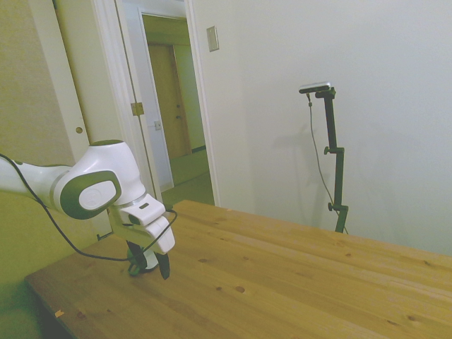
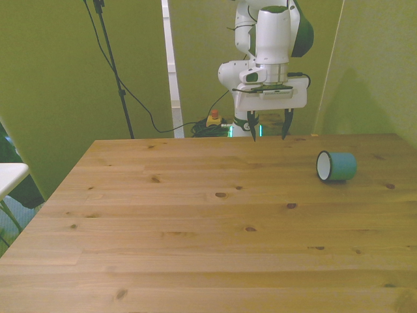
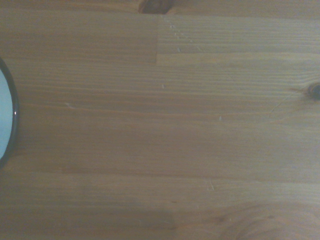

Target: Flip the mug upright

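The teal-green mug (image 2: 337,166) lies on its side on the wooden table (image 2: 195,222), toward the front view's right, with its whitish inside and dark rim facing the front view's left. The wrist view catches only a sliver of that rim and pale inside (image 3: 6,115) at the picture's edge. My gripper (image 2: 268,134) hangs just above the far edge of the table, up and to the front view's left of the mug and apart from it. Its fingers point down, open, with nothing between them. In the side view the gripper (image 1: 150,268) stands low over the table's left end, and I cannot make out the mug there.
Black cables and a small box with a red button (image 2: 213,119) lie behind the table's far edge. A white object (image 2: 10,176) pokes in at the front view's left. An open doorway (image 1: 176,106) shows behind the arm in the side view.
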You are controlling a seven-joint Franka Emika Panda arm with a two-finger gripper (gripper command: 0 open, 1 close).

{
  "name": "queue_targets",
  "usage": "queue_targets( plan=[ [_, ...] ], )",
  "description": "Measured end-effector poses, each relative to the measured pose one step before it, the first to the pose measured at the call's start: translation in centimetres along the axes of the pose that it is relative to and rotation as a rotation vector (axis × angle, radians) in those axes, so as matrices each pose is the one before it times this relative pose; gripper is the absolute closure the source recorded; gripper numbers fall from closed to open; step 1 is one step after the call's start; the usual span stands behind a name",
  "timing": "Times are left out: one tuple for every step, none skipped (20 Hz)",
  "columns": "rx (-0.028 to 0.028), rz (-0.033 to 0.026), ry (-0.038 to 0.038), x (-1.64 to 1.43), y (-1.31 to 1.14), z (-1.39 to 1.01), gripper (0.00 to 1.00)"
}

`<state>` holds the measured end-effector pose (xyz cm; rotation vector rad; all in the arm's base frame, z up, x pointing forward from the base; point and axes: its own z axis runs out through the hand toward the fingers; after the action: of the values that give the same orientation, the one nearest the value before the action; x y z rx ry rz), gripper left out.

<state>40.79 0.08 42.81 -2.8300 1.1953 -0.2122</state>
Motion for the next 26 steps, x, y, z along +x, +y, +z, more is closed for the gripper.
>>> queue_targets(
  plan=[
    [-0.00229,-0.00049,-0.00261,-0.009,-0.004,0.03,0.0],
    [-0.00689,-0.00146,-0.008,-0.085,0.015,0.089,0.0],
    [0.00561,0.00037,0.00343,0.305,-0.128,-0.278,0.0],
    [0.01149,-0.00072,0.00745,0.63,-0.318,-0.597,0.0],
    [0.01092,-0.00242,0.00455,0.781,-0.404,-0.546,0.0],
    [0.01064,-0.00143,-0.00221,0.799,-0.452,-0.285,0.0],
    [0.01439,-0.00744,-0.01218,0.625,-0.664,-0.013,0.0],
    [0.01756,-0.01165,-0.01989,0.468,-0.822,0.201,0.0],
    [0.01533,-0.01348,-0.02085,0.373,-0.91,0.374,0.0],
    [0.01875,-0.01691,-0.02551,0.187,-1.003,0.475,0.0],
    [0.02122,-0.02079,-0.0291,0.083,-1.048,0.507,0.0],
    [0.01619,-0.02044,-0.02242,-0.002,-1.013,0.458,0.0],
    [0.01676,-0.01706,-0.02028,-0.061,-0.981,0.392,0.0],
    [0.01689,-0.01504,-0.0193,-0.104,-0.864,0.387,0.0],
    [0.01493,-0.01285,-0.02121,-0.153,-0.738,0.425,0.0],
    [0.01644,-0.01541,-0.02496,-0.212,-0.676,0.467,0.0],
    [0.0132,-0.01489,-0.02205,-0.167,-0.546,0.426,0.0],
    [0.00501,-0.01101,-0.01294,-0.18,-0.447,0.379,0.0],
    [-0.00451,-0.01163,-0.00585,-0.247,-0.568,0.439,0.0],
    [0.00005,-0.00044,0.00006,-0.009,-0.02,-0.004,0.0],
    [-0.00006,-0.00085,-0.00009,-0.026,-0.036,0.007,0.0],
    [0.00033,-0.00043,0.00011,-0.014,-0.023,-0.011,0.0],
    [0.0026,-0.00072,-0.00015,-0.017,-0.03,-0.043,0.0],
    [0.00804,-0.00156,-0.00262,-0.029,-0.043,-0.056,0.0],
    [0.01075,-0.00356,-0.00362,-0.027,-0.046,-0.068,0.0],
    [0.01472,-0.00341,-0.00532,-0.02,-0.055,-0.03,0.0]
  ],
)
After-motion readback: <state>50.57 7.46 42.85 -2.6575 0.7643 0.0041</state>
